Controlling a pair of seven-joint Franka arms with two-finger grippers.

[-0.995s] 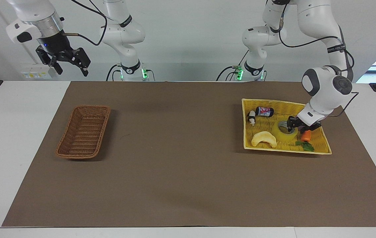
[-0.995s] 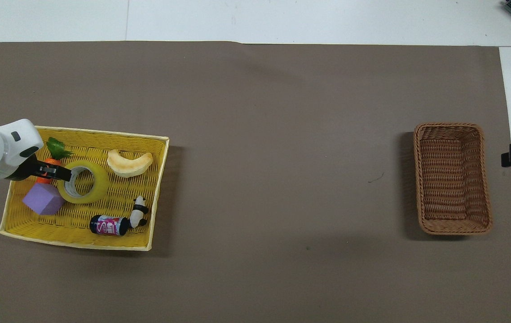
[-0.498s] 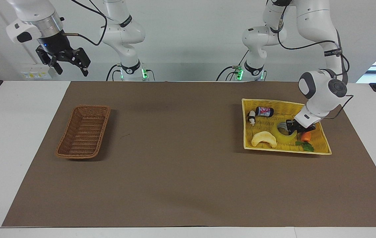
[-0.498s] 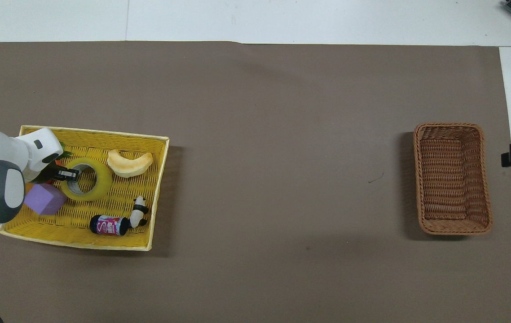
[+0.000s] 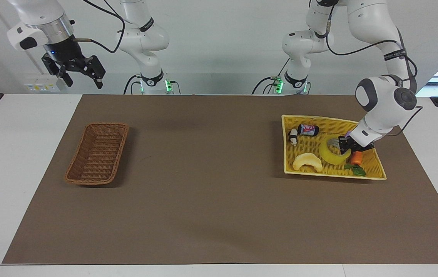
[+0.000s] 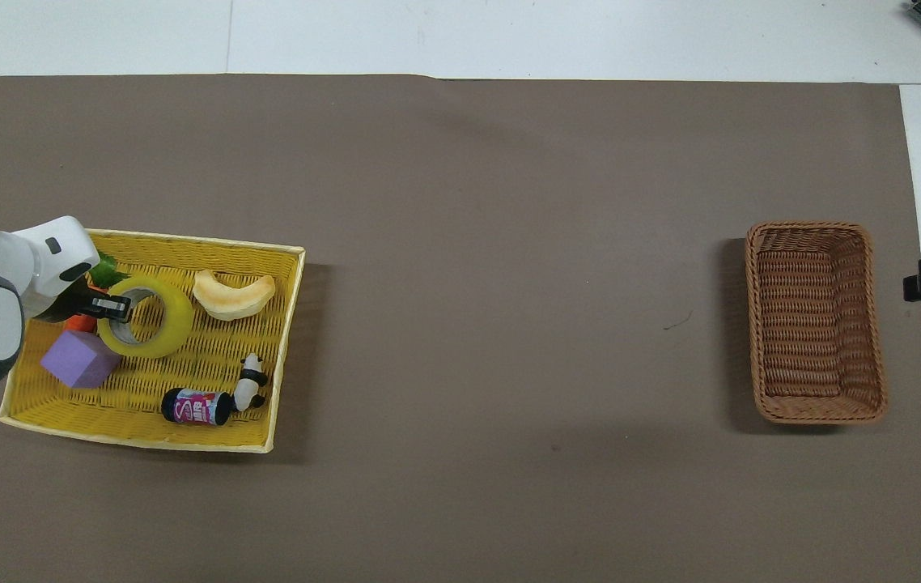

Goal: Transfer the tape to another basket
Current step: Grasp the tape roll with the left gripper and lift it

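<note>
The tape (image 5: 333,154) (image 6: 154,321), a yellow ring with a grey-white core, is in the yellow basket (image 5: 334,175) (image 6: 287,348) at the left arm's end of the table. It is partly tilted beside the carrot. My left gripper (image 5: 343,145) (image 6: 110,305) is shut on the tape's rim, one finger inside the core. The dark-brown wicker basket (image 5: 97,153) (image 6: 815,321) stands empty at the right arm's end. High above the table's edge there, my right gripper (image 5: 76,72) waits open, holding nothing.
In the yellow basket with the tape lie a pale croissant toy (image 5: 308,161) (image 6: 234,293), a purple cube (image 6: 80,359), a carrot (image 5: 356,157), a small can (image 5: 308,129) (image 6: 195,406) and a panda figure (image 5: 293,136) (image 6: 250,380). A brown mat (image 5: 211,184) spans the stretch between the baskets.
My left gripper closed on the tape's rim and raised that side, so the roll went from lying flat to tilted. The right arm has not moved.
</note>
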